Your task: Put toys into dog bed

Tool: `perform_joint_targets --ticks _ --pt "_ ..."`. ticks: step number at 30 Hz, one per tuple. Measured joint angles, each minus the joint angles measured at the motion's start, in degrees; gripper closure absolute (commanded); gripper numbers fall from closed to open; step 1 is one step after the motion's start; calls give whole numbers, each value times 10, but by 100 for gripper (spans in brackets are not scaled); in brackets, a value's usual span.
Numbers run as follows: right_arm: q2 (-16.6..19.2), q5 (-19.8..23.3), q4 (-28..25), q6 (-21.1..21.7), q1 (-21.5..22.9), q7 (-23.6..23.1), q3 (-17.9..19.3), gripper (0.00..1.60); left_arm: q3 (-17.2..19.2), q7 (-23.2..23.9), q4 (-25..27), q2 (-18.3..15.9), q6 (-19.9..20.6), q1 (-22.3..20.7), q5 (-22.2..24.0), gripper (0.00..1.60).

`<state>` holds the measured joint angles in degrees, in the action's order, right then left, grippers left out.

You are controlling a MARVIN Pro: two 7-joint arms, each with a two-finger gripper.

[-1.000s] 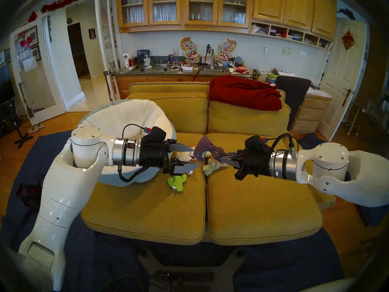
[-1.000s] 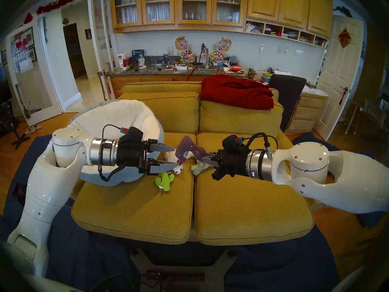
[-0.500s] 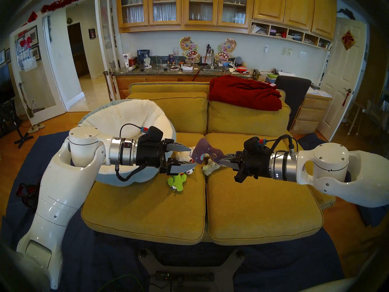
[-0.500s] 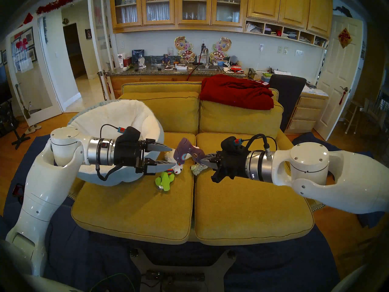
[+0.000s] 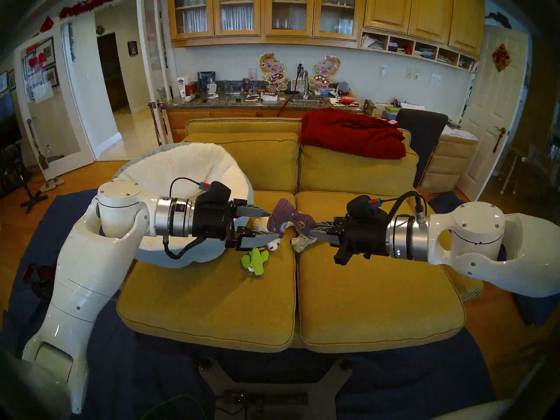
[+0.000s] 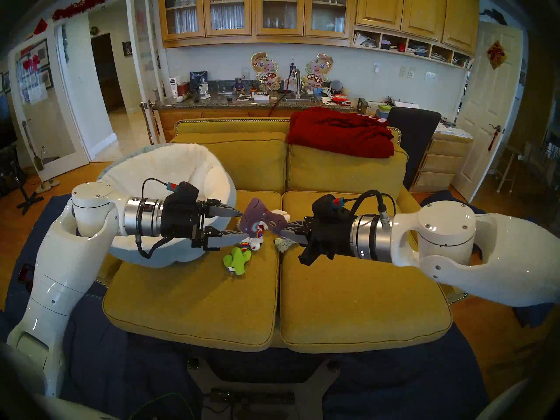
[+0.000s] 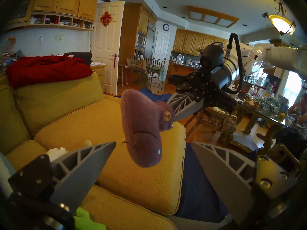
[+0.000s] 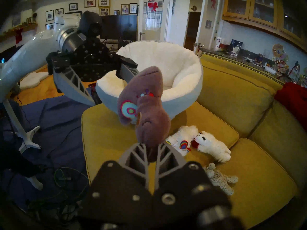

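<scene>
Before you: a mustard-yellow sofa (image 5: 212, 304), a dark red blanket (image 5: 351, 134) draped over its backrest, a cluttered granite counter (image 5: 242, 102) behind, wooden cabinets (image 5: 260, 13) above, navy cloth (image 5: 136, 374) on the floor.

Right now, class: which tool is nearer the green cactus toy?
Left. The left tool hangs open just above the green cactus toy; the right tool, gripping the purple toy, is farther right.

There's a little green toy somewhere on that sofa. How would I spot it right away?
Start at the yellow sofa and find the big round white dog bed on its left seat. Just in front of the bed's right side, by the seam between the seat cushions, lies the green cactus toy. It is the only green one; the toys behind it are white or tan.
</scene>
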<state>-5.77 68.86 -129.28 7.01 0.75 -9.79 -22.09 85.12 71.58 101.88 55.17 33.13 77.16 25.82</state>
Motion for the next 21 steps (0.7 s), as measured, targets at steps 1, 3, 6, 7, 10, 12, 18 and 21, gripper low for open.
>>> perform_joint_targets --ticks 1,3,6,7,10,12,18,21 --pt "0 1 -1 0 1 -1 -1 160 0 0 0 0 0 0 0 0" --pt "0 4 -3 0 4 -5 -3 160 0 1 0 0 0 -1 0 0" --pt "0 8 -6 0 8 -10 -6 160 0 1 1 1 0 -1 1 0" --pt "0 9 -7 0 10 -12 -7 160 0 1 1 1 0 -1 1 0" --pt "0 12 -10 0 15 -16 -10 160 0 1 2 2 0 -1 1 0" --pt "0 14 -12 0 17 -18 -13 160 0 1 2 3 0 -1 2 0" --pt "0 16 -15 0 25 -24 -21 160 0 1 4 6 1 -1 4 0" --pt "0 17 -15 0 29 -25 -26 160 0 0 5 7 4 -2 5 81"
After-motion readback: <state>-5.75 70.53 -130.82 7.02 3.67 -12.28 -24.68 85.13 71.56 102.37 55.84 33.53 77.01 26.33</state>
